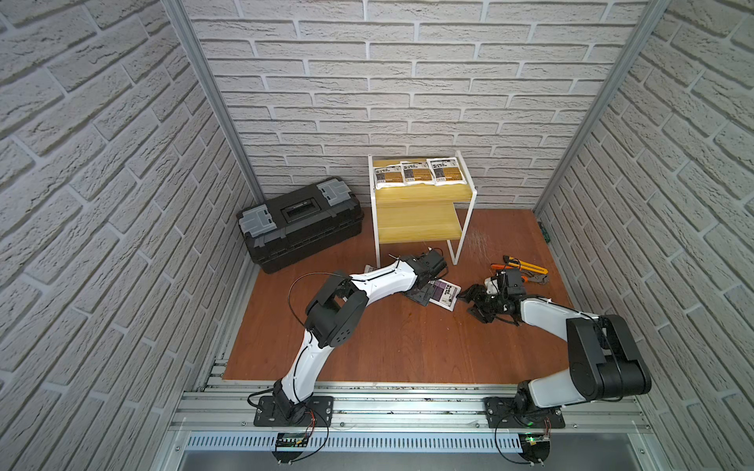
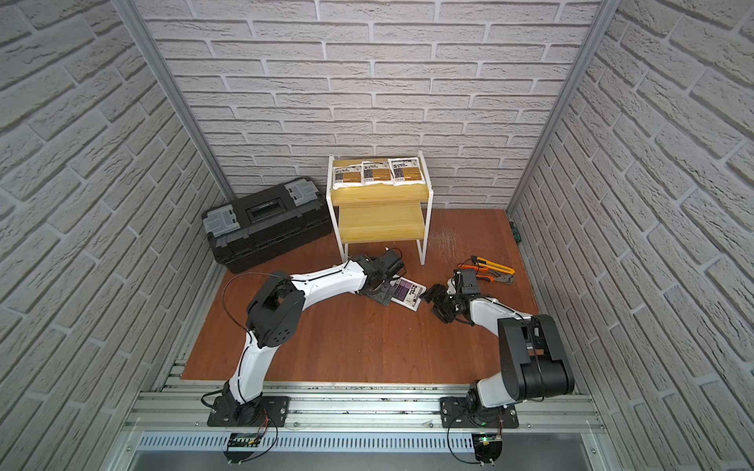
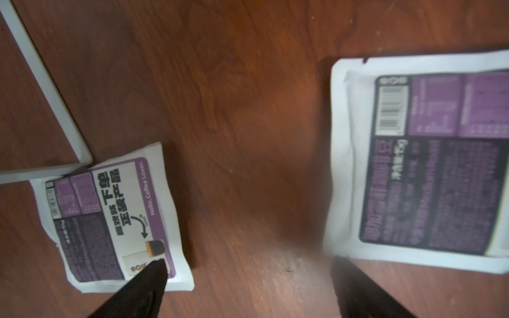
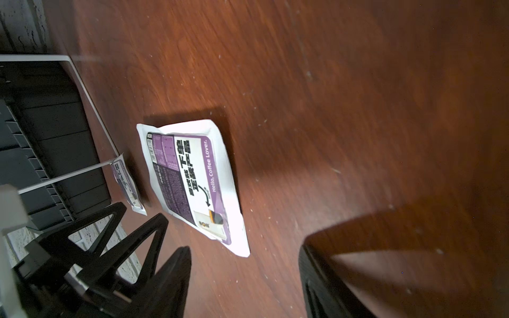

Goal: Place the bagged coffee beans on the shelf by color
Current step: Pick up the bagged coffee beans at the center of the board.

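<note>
Three orange-labelled coffee bags point(image 1: 420, 172) lie in a row on the shelf's top board point(image 1: 416, 196). Two purple-labelled bags rest on the wooden floor. One bag point(image 1: 445, 294) point(image 4: 192, 181) sits between my two arms. The other purple bag point(image 3: 115, 220) point(image 4: 126, 184) lies by the shelf's front leg, mostly hidden under my left arm in both top views. My left gripper point(image 3: 248, 278) point(image 1: 418, 294) hangs open over bare floor between the two purple bags. Just right of the nearer bag, my right gripper point(image 4: 245, 278) point(image 1: 473, 304) stands open, jaws facing it and holding nothing.
A black toolbox point(image 1: 300, 222) with grey latches stands left of the shelf against the wall. A yellow cutter point(image 1: 526, 266) and orange pliers point(image 1: 530, 278) lie behind my right gripper. The shelf's lower board point(image 1: 420, 228) carries nothing. Brick walls close in three sides.
</note>
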Controlling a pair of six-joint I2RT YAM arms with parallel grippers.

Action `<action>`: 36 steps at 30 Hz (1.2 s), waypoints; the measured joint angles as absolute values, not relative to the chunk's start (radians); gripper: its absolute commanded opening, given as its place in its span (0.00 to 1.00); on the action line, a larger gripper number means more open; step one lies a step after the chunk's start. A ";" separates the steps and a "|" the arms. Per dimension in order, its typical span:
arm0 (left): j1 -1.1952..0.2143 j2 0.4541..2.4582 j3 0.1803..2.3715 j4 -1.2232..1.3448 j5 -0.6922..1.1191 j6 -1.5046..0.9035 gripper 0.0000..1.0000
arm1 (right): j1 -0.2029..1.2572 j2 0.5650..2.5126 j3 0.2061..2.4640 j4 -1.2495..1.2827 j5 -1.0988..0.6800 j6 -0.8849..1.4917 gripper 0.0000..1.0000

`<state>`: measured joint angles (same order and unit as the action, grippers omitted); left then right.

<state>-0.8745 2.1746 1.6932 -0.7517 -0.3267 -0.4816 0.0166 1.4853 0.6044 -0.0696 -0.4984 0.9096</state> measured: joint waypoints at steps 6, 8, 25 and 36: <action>-0.861 2.203 1.721 -0.753 -0.324 -0.463 0.98 | 0.015 1.515 0.601 -0.002 -0.525 0.921 0.67; -0.858 2.211 1.732 -0.753 -0.322 -0.461 0.98 | 0.015 1.522 0.596 0.023 -0.533 0.930 0.67; -0.851 2.215 1.734 -0.747 -0.301 -0.445 0.98 | 0.015 1.676 0.595 0.325 -0.642 1.001 0.51; -0.850 2.215 1.734 -0.738 -0.288 -0.444 0.98 | 0.012 1.707 0.577 0.322 -0.627 1.011 0.04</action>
